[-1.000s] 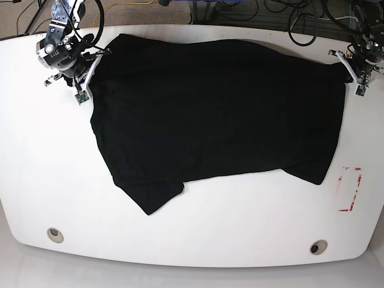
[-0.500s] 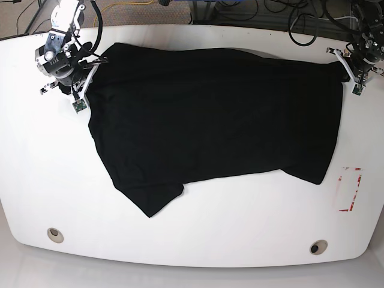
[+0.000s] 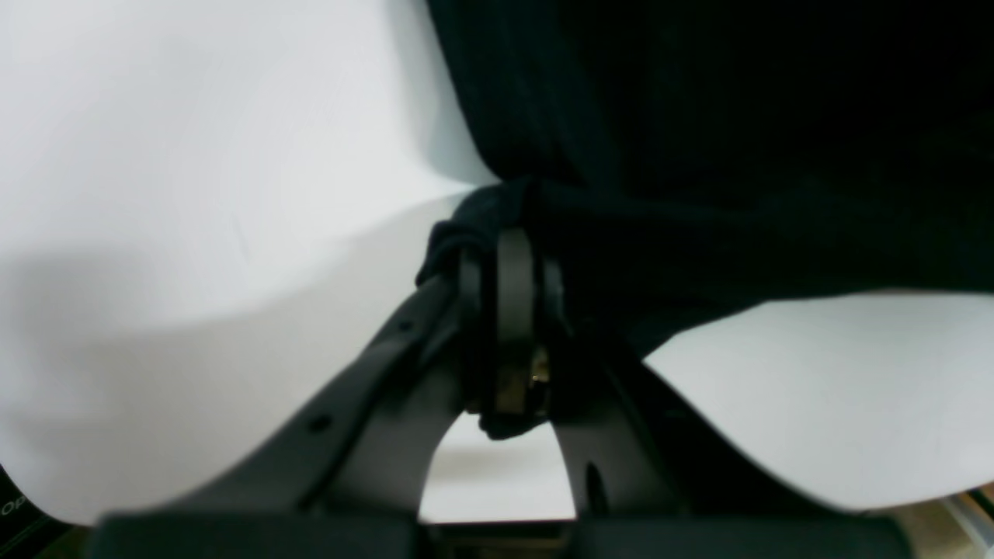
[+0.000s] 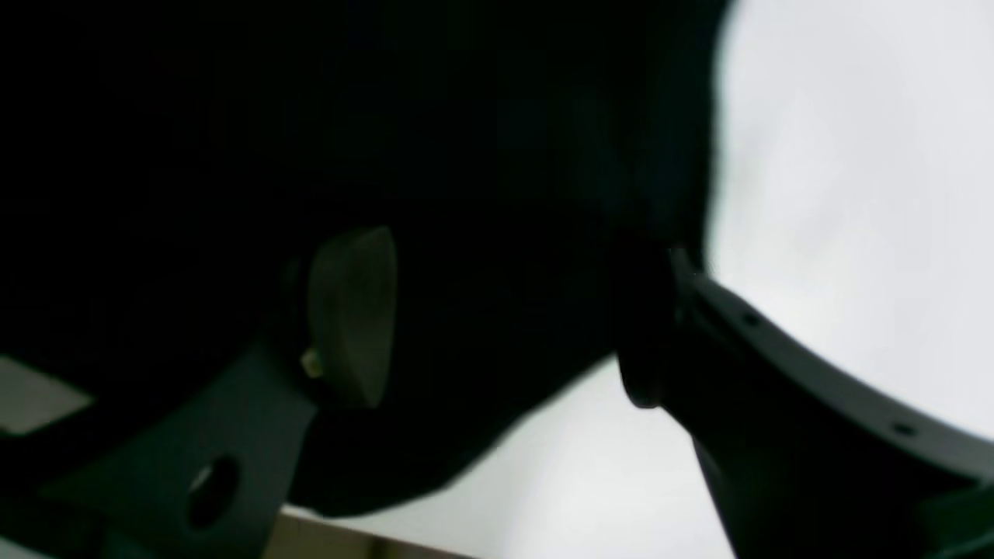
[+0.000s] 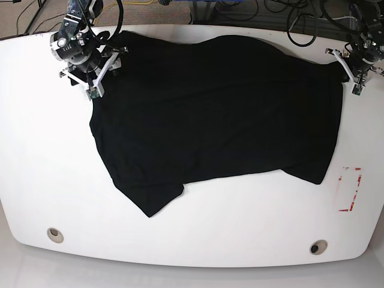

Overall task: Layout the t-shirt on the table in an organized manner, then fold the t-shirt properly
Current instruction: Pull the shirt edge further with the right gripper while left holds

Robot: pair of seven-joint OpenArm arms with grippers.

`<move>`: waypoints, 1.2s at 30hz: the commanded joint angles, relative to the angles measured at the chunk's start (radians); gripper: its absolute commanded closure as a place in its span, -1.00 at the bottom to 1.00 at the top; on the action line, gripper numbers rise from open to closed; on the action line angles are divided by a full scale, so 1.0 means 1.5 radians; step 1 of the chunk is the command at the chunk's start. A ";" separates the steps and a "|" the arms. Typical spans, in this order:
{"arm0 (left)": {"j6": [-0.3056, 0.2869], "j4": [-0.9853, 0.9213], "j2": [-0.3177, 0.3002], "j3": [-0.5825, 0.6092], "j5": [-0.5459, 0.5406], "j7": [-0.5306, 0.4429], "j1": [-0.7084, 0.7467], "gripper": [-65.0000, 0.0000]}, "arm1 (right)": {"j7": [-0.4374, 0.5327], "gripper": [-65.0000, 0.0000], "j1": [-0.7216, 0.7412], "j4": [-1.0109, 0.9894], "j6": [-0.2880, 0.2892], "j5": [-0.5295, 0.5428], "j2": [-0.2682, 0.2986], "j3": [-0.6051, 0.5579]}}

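The black t-shirt [image 5: 216, 114] lies spread across the middle of the white table [image 5: 36, 168], one sleeve pointing toward the table's near edge. The left gripper [image 3: 509, 264], at the shirt's far corner nearest the red mark [image 5: 350, 189], is clamped on a bunch of its cloth. At the opposite far corner the right gripper [image 4: 497, 310] stands with jaws spread apart, cloth between them.

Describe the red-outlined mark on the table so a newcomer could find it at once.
Start at the white table and the black t-shirt spread across it. Just past the shirt's lower right sleeve, near the table's right edge, sits the red-outlined rectangle, the only coloured mark there.
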 commanded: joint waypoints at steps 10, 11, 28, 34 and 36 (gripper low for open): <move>0.000 0.011 -0.011 -0.005 0.001 -0.004 0.001 1.00 | 0.004 -0.26 -0.076 0.013 -0.001 0.180 -0.015 0.076; 0.000 0.011 -0.011 -0.005 0.001 -0.004 0.001 1.00 | 0.004 -0.26 -0.084 0.012 -0.001 0.187 -0.017 0.084; 0.000 0.011 -0.011 -0.005 0.001 -0.005 0.001 1.00 | 0.005 -0.24 -0.158 0.006 -0.001 0.249 -0.023 0.106; 0.000 0.011 -0.011 -0.005 0.001 -0.005 0.001 1.00 | 0.005 -0.24 -0.153 -0.033 -0.001 0.245 -0.038 0.104; 0.000 0.011 -0.011 -0.005 0.001 -0.005 0.001 1.00 | 0.006 -0.24 -0.152 -0.052 -0.001 0.249 -0.039 0.101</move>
